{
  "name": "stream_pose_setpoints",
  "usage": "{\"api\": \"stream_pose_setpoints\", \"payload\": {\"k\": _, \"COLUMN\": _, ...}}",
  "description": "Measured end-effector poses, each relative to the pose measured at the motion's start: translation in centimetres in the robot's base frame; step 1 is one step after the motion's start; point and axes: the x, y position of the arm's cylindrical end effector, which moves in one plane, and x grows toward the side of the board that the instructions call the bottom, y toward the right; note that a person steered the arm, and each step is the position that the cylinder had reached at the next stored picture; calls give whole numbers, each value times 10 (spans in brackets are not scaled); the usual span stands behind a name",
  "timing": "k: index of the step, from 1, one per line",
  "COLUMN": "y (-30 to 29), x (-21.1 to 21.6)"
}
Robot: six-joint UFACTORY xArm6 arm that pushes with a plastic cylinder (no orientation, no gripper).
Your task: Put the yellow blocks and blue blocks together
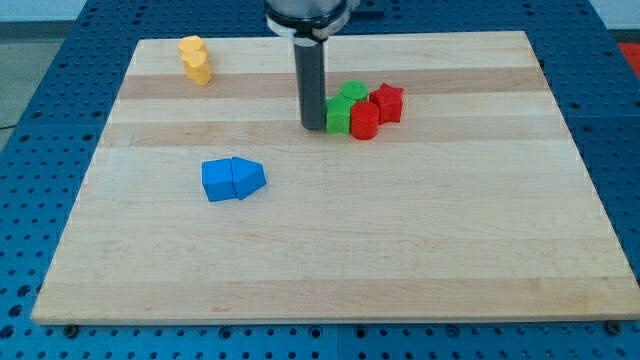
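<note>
Item one, far left of the wooden board (420, 260): two yellow blocks (195, 58), rounded in outline, touching one another and standing close to the board's far edge; exact shapes cannot be made out. Item two, nearer and slightly to the right: two blue blocks, a blue cube (217, 181) and a blue pentagon-like block (249, 177), touching side by side, well apart from the yellow pair. Item three, centre, far half: my tip (313, 125), the lower end of the dark upright rod, resting on the board just beside the left face of a green star-shaped block; whether they actually touch cannot be told. The tool has no jaws to open or close and holds nothing; it only pushes. Item four, right of the tip: a cluster of four, the green star-shaped block, a second green block (352, 93) behind it, a red cylinder (364, 120) and a red star-like block (386, 102), all touching or nearly so. These four are not part of the task. Step in hand, as judged: neither colour pair has been joined to the other; each pair is already gathered in itself, so the remaining work is to close the gap between yellow and blue. Next move, as judged: the tip must leave the green and red cluster without disturbing it, travel left, and set itself on the far side of the yellow pair or the near side of the blue pair, then push one pair toward the other along a straight line.
</note>
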Motion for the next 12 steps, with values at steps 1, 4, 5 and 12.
{"api": "stream_pose_setpoints", "payload": {"k": 1, "y": -13, "x": -4}}
{"api": "stream_pose_setpoints", "payload": {"k": 4, "y": -97, "x": -178}}
{"api": "stream_pose_setpoints", "payload": {"k": 5, "y": -108, "x": -177}}
{"api": "stream_pose_setpoints", "payload": {"k": 12, "y": -272, "x": -179}}
